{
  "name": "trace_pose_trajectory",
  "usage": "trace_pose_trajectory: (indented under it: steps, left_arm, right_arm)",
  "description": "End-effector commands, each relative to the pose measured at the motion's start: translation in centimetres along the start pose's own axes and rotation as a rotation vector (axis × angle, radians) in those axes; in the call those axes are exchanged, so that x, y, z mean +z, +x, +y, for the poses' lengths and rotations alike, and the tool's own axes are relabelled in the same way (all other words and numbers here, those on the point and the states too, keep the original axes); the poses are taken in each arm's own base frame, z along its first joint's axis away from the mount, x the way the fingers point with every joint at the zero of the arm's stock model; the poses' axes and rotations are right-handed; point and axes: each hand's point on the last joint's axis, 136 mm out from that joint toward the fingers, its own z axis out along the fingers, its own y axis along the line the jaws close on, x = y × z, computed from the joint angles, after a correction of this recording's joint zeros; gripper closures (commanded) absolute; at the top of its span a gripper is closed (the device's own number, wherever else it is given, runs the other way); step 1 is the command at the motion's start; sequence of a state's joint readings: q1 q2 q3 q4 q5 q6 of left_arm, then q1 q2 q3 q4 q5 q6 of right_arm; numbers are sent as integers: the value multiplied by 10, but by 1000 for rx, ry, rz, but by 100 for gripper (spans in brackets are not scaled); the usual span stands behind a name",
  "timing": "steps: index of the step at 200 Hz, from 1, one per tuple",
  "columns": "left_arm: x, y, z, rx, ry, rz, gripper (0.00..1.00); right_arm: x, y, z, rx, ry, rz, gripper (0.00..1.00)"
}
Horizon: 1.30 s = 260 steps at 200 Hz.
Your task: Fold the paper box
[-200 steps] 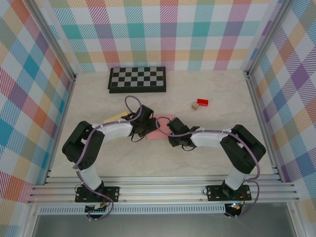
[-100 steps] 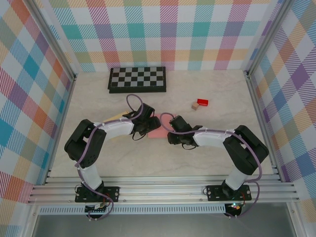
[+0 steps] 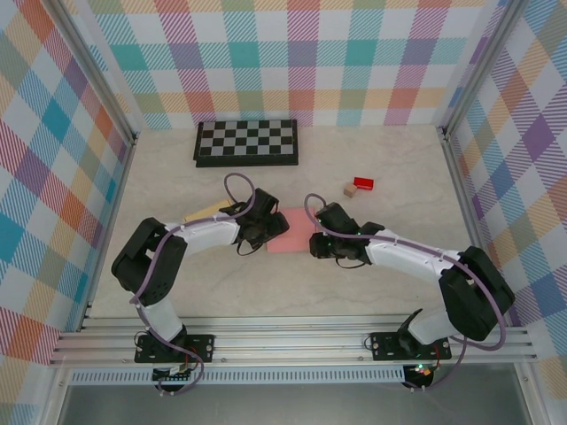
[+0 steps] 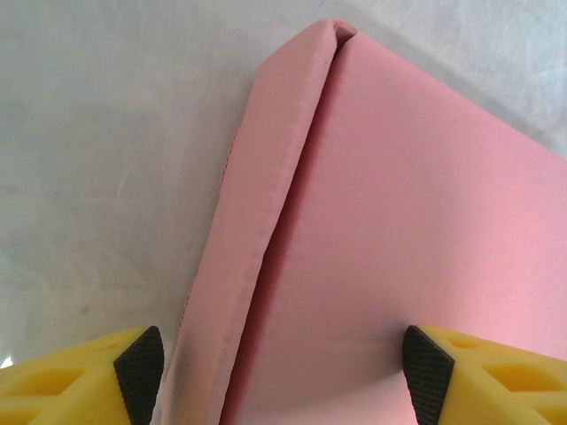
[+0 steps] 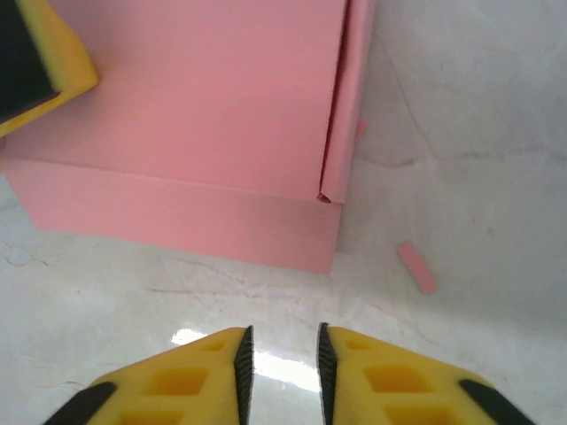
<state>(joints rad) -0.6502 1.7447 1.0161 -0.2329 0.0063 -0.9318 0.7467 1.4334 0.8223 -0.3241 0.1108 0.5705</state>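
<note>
Press along the crease with the left hand point(image 4: 283, 372), spread wide astride the folded side flap point(image 4: 257, 195) of the flat pink paper box point(image 4: 416, 221) directly beneath it. Steady the box's corner just ahead of the right hand point(image 5: 279, 354), nearly closed and empty. Beyond: pale marbled counter point(image 5: 461, 133), smooth, likely slippery, so push gently; farther off, a small red block point(image 3: 363, 183), then a black-and-white chessboard point(image 3: 246, 142) against pastel plaid walls point(image 3: 301, 53)
</note>
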Motion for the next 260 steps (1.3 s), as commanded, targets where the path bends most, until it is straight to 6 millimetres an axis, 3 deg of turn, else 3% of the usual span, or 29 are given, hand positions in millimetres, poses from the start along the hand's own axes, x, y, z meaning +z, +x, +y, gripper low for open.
trace_pose_trajectory:
  steps: [1,32,60,102,117,137,160,183,206,231,260]
  left_arm:
    - [0,36,53,6,-213,106,27]
    - [1,46,59,-4,-224,125,27]
    - [-11,53,58,1,-212,120,25]
    - [-46,54,32,47,-130,104,22]
    - [-66,41,16,94,-94,78,21]
    - [-90,10,-2,180,-75,18,19]
    - [-100,-29,-26,261,21,8,16]
    - [-83,-63,-45,424,69,35,17]
    - [-49,-76,-55,546,40,91,19]
    - [-17,-72,-69,594,111,161,20]
    - [-2,-60,-79,566,192,219,24]
  right_arm:
    - [4,6,3,83,-32,17,77]
    - [17,-4,7,116,-70,-10,78]
    - [32,5,-11,200,-20,56,79]
    - [39,-2,-32,255,-39,41,79]
    - [41,-7,-34,250,-55,52,79]
    - [44,-10,-32,238,-83,76,79]
    - [42,-10,-28,246,-89,107,79]
    - [36,0,-28,315,-80,153,79]
    - [24,12,-34,408,-53,171,80]
    - [15,17,-28,470,-97,178,80]
    - [14,14,-11,540,-192,169,85]
